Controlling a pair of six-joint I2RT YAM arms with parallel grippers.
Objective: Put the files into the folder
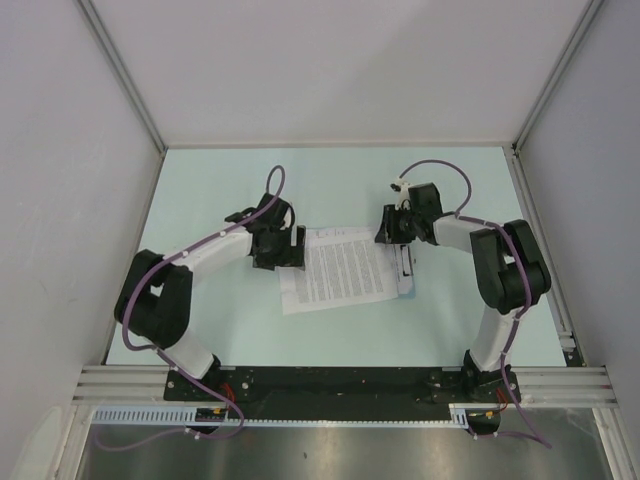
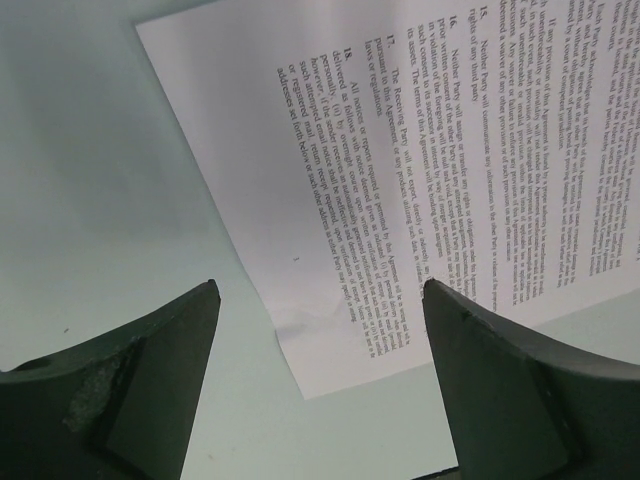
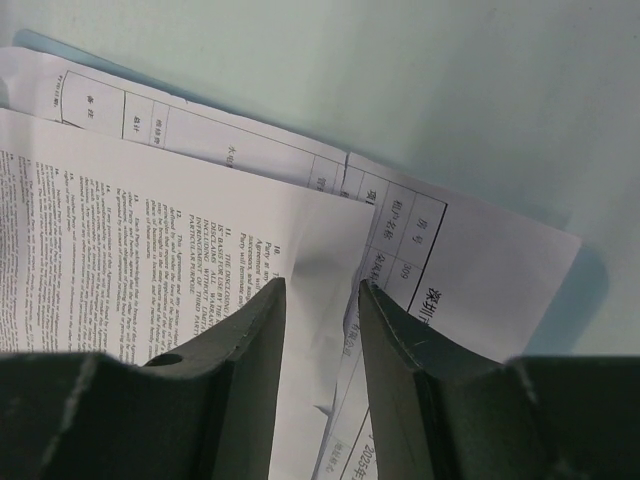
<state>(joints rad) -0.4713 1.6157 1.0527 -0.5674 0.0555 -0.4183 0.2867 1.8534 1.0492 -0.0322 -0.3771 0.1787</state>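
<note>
Files (image 1: pixel 338 270) — a few white sheets of small black print — lie flat and slightly fanned at the middle of the pale mint counter (image 1: pixel 330 180), well away from every corner. A sheet printed with tables (image 3: pixel 400 215) pokes out from under the top page, on the side toward the counter's right edge. Along that side a thin pale-blue strip (image 1: pixel 411 289) shows; it may be the folder, but too little is visible to be sure. The left gripper (image 2: pixel 320 300) is at the end of the pile nearer the counter's left edge, jaws spread wide, with a corner of the top page showing between them. The right gripper (image 3: pixel 320 290) is at the pile's far right corner. Its jaws are narrow and a raised wrinkle of the top page sits between the tips — whether the paper is truly pinched cannot be told.
</note>
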